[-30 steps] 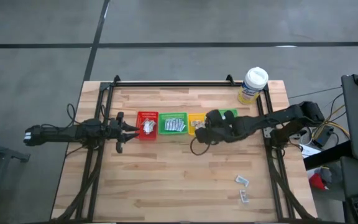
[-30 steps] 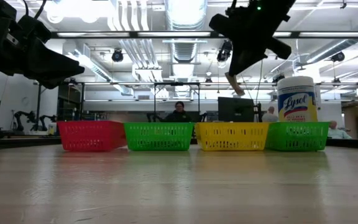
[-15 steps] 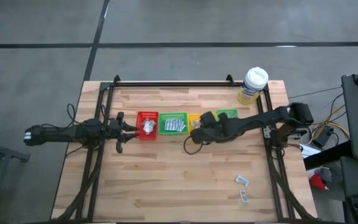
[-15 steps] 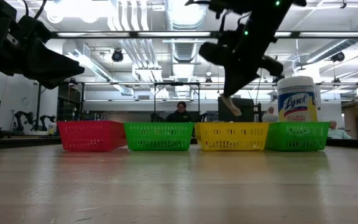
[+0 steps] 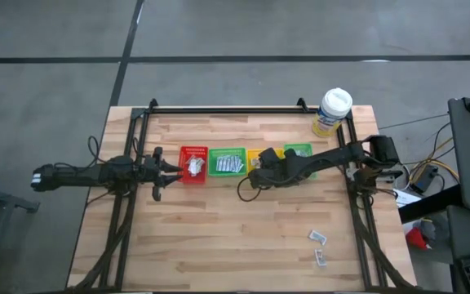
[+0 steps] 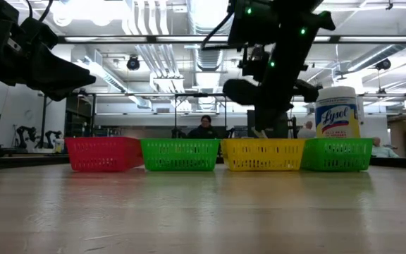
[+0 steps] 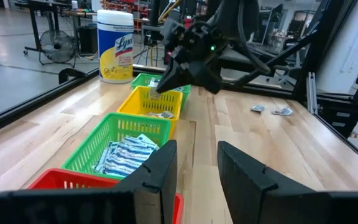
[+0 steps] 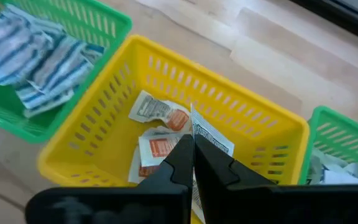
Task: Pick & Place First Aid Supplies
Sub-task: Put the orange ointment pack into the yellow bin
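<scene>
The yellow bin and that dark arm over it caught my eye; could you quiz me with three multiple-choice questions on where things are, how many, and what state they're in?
1. Where is the right gripper?
A. over the yellow bin
B. beside the wipes tub
C. over the red bin

2. How many sachets lie loose on the table, outside the bins?
A. none
B. two
C. five

3. What state is the right gripper in?
A. wide open, empty
B. shut, empty
C. shut on a white sachet

Answers: 1 A, the right wrist view looks straight down into the yellow bin. 2 B, the high view shows two loose sachets near the table's right front. 3 C, its fingers pinch the sachet's edge.
</scene>
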### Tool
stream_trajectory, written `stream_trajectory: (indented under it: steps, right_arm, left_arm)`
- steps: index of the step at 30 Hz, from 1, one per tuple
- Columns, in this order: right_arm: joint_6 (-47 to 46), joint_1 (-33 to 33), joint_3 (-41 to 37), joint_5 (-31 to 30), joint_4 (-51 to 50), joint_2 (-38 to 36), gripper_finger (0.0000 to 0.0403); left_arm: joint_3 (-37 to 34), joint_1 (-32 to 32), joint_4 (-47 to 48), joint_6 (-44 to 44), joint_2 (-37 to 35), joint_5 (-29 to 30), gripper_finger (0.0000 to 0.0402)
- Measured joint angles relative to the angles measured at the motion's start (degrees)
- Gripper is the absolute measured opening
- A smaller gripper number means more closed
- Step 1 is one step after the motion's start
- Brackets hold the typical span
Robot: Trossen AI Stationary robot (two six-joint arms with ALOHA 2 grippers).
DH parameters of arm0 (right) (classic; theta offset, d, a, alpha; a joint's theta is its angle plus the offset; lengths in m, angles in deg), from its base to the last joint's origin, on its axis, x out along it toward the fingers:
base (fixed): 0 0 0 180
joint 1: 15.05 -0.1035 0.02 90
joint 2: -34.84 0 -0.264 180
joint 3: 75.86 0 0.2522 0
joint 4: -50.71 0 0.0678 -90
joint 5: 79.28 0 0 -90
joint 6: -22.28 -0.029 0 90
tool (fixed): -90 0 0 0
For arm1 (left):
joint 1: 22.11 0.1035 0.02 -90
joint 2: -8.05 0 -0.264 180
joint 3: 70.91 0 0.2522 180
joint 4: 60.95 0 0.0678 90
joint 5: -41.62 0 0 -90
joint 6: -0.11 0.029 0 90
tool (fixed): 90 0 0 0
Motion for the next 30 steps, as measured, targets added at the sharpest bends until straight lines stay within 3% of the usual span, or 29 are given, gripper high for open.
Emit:
stream_trajectory:
  steps: [8,19,30]
  right_arm:
    - [3.68,0.16,-0.02,0.02,0.07,3.92,0.0009]
    - [5.09,0.16,-0.02,0.04,0.23,2.97,0.0013]
    - [9.56,0.27,0.0,1.74,0.37,2.52,0.009]
  left_arm:
    - [0.0,-0.01,0.04,0.02,0.0,0.0,0.0113]
    - [0.0,0.01,0.04,0.04,0.0,-0.02,0.0113]
    - [0.0,0.0,0.04,0.03,0.0,-0.01,0.0113]
